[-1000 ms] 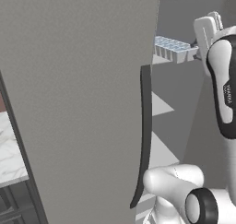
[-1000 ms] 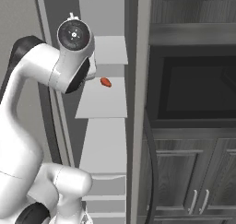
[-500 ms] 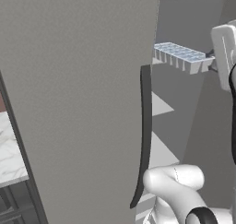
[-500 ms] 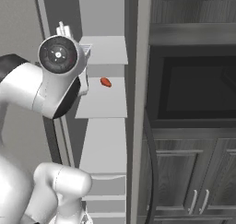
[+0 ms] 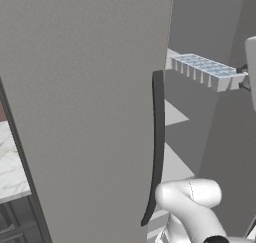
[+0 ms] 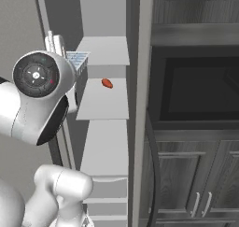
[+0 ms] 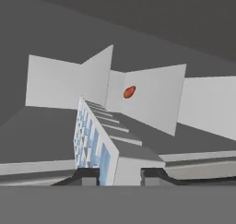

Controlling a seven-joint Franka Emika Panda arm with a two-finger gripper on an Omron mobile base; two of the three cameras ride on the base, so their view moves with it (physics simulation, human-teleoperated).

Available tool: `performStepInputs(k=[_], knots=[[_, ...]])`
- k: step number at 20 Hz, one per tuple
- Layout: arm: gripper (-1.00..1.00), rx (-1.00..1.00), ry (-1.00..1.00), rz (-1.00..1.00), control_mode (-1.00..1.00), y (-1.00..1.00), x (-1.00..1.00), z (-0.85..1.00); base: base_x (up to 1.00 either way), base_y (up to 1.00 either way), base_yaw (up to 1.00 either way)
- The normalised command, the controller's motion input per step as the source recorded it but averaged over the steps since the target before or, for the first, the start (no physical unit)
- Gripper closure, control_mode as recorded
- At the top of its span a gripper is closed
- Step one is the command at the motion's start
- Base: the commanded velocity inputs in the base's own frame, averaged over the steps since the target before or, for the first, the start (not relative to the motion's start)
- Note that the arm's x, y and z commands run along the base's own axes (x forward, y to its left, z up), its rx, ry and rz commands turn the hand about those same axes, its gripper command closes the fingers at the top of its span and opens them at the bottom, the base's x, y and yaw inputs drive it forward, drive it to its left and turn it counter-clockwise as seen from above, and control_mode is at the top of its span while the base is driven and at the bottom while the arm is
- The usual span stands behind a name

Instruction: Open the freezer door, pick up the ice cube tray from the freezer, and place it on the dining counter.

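The ice cube tray (image 5: 207,71) is a pale blue-grey tray with two rows of cells. It hangs level in the air in front of the freezer's white shelves (image 6: 105,102). My gripper (image 5: 241,78) is shut on its near end at the right edge of the left base view. In the hand view the tray (image 7: 99,144) runs away from my gripper (image 7: 120,174), clamped between the two dark fingertips (image 7: 87,174). The freezer door (image 5: 85,112) stands swung open on the left, its dark curved handle (image 5: 157,147) facing me. The dining counter is out of view.
A small red item (image 6: 107,83) lies on a middle freezer shelf. Dark wood-grain cabinets (image 6: 196,174) and a dark built-in oven (image 6: 200,88) stand right of the freezer. A marble top over dark drawers (image 5: 10,167) shows left of the open door.
The arm has drawn back from the shelves with the tray in its grip, so the tray has come out toward the base and slightly lower. The door has not moved.
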Motion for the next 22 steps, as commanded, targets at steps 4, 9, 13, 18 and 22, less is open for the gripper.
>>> performStepInputs(k=[4,9,13,18,22], knots=[[1.0,0.0,0.0,-0.01,-1.0,0.0,-0.52,0.0,0.0,0.0,0.0],[1.0,0.0,0.0,0.0,-1.0,0.0,-0.52,-0.04,0.0,0.0,0.0],[1.0,0.0,0.0,0.0,-1.0,0.02,-0.47,-0.12,0.0,0.0,0.0],[1.0,0.0,-0.01,0.0,-1.0,0.01,-0.43,-0.15,0.0,0.0,0.0],[1.0,0.0,0.0,0.0,-1.0,0.05,-0.35,-0.15,0.0,0.0,0.0]])
